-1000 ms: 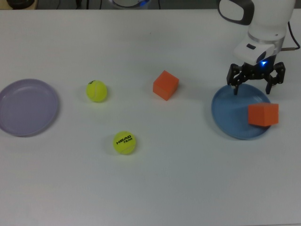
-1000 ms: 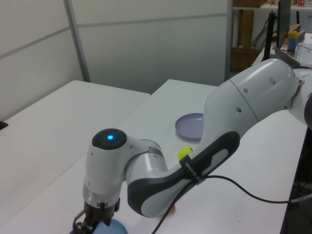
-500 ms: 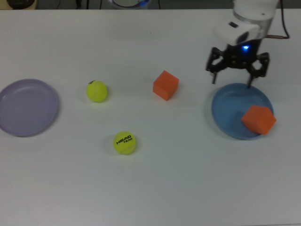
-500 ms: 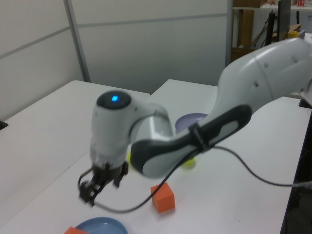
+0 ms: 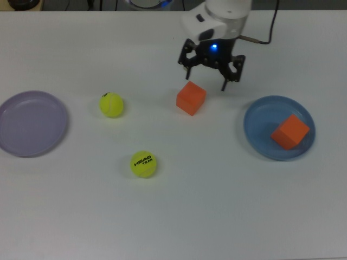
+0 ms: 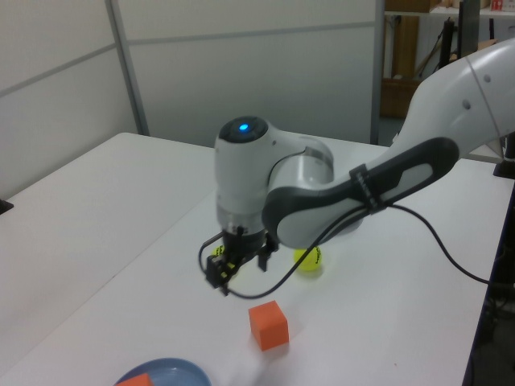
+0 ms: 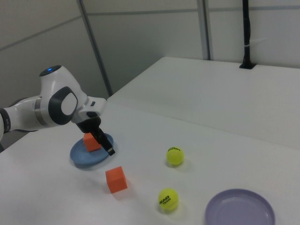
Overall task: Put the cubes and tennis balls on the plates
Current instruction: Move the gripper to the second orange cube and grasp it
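Pincer (image 5: 212, 72) open, empty, hanging over the tabletop (image 5: 217, 206) just above and to the top view's right of the loose orange cube (image 5: 191, 98), not touching it. Second orange cube (image 5: 290, 131) sits inside the blue plate (image 5: 259, 135), tilted, toward the plate's side at the top view's right, within the rim. Lavender plate (image 5: 32, 123) at the top view's left edge, bare. Plain tennis ball (image 5: 111, 105) between that plate and the loose cube; HEAD TEAM ball (image 5: 143, 164) below it, well apart from both plates. Open tabletop all along the lower part of the top view and between the balls and the blue plate. Versus 0.5 s ago: the pincer has moved from the blue plate's far rim toward the top view's left; the plated cube has shifted slightly inward; balls, loose cube and plates unchanged.
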`<state>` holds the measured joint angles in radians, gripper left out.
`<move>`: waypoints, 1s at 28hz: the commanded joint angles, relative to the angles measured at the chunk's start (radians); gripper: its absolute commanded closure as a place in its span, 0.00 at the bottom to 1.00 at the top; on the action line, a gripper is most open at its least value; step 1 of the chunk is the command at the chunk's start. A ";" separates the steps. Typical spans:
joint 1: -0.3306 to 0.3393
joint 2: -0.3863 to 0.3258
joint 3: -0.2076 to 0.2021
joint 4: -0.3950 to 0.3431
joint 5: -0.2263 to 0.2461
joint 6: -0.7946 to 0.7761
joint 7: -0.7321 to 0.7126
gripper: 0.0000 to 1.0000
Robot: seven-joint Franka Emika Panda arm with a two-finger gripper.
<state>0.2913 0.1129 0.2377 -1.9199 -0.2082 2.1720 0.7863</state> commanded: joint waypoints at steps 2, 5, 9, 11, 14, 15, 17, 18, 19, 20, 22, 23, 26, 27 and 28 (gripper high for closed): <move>0.003 -0.055 -0.064 -0.050 0.107 -0.029 -0.044 0.00; 0.002 -0.049 -0.073 -0.051 0.138 -0.035 -0.027 0.00; 0.000 -0.026 -0.077 -0.051 0.159 -0.037 0.039 0.00; 0.000 -0.010 -0.077 -0.050 0.159 -0.035 0.065 0.00; 0.002 0.019 -0.077 -0.050 0.159 -0.031 0.102 0.00; 0.002 0.028 -0.077 -0.048 0.159 -0.031 0.108 0.00; 0.003 0.050 -0.074 -0.047 0.159 -0.020 0.116 0.00; 0.003 0.054 -0.072 -0.047 0.159 -0.011 0.117 0.00; 0.003 0.060 -0.070 -0.048 0.159 0.000 0.119 0.00; 0.003 0.068 -0.070 -0.050 0.159 0.011 0.122 0.00; 0.005 0.094 -0.069 -0.050 0.159 0.026 0.145 0.00; 0.005 0.102 -0.067 -0.048 0.159 0.028 0.148 0.00; 0.009 0.126 -0.066 -0.047 0.159 0.029 0.151 0.00; 0.011 0.134 -0.066 -0.047 0.159 0.032 0.154 0.00; 0.011 0.134 -0.066 -0.047 0.159 0.035 0.154 0.00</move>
<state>0.2933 0.2236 0.1703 -1.9661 -0.0679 2.1790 0.9164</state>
